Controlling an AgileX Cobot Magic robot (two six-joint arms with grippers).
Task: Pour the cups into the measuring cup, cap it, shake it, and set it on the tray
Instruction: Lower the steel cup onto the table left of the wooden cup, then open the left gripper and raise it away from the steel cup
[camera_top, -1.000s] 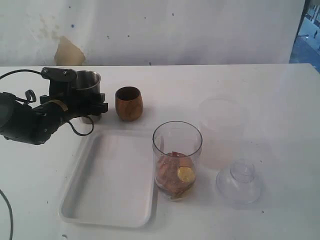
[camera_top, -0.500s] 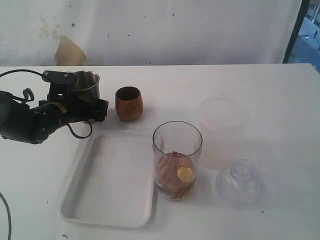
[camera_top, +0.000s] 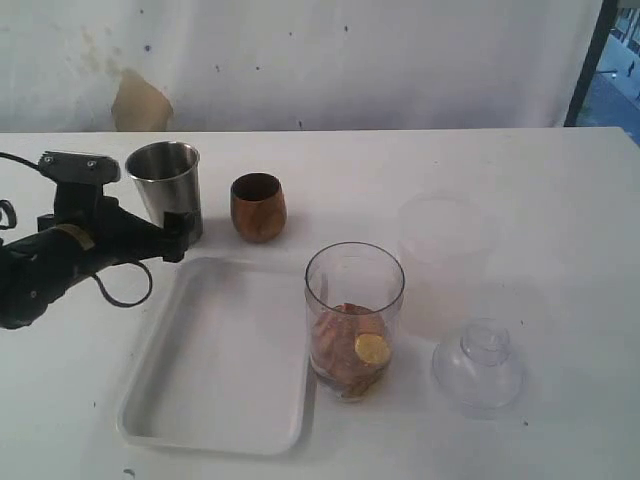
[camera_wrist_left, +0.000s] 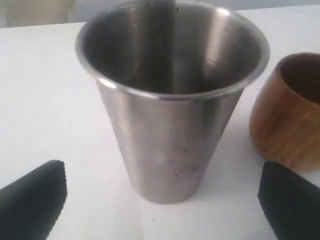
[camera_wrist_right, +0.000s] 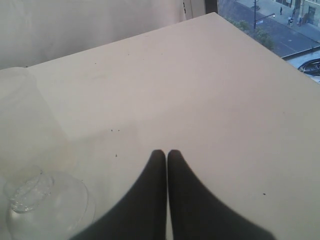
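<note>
The steel tumbler (camera_top: 166, 180) stands upright at the back left, and it looks empty in the left wrist view (camera_wrist_left: 170, 100). My left gripper (camera_top: 172, 236) is open just in front of the tumbler; its fingertips (camera_wrist_left: 35, 200) flank the base without touching. The brown wood-grain cup (camera_top: 258, 207) (camera_wrist_left: 287, 112) stands right of the tumbler. The clear measuring cup (camera_top: 354, 320) stands beside the white tray (camera_top: 215, 400) and holds brown pieces and something yellow. My right gripper (camera_wrist_right: 167, 152) is shut on nothing above bare table and is out of the exterior view.
A frosted container (camera_top: 445, 262) (camera_wrist_right: 20, 115) stands right of the measuring cup. The clear dome lid (camera_top: 478, 363) (camera_wrist_right: 42, 200) lies in front of it. A dark cable loops from the left arm (camera_top: 40, 265).
My left arm has drawn back to the left and towards the front, away from the steel tumbler. The tumbler now stands free on the table.
</note>
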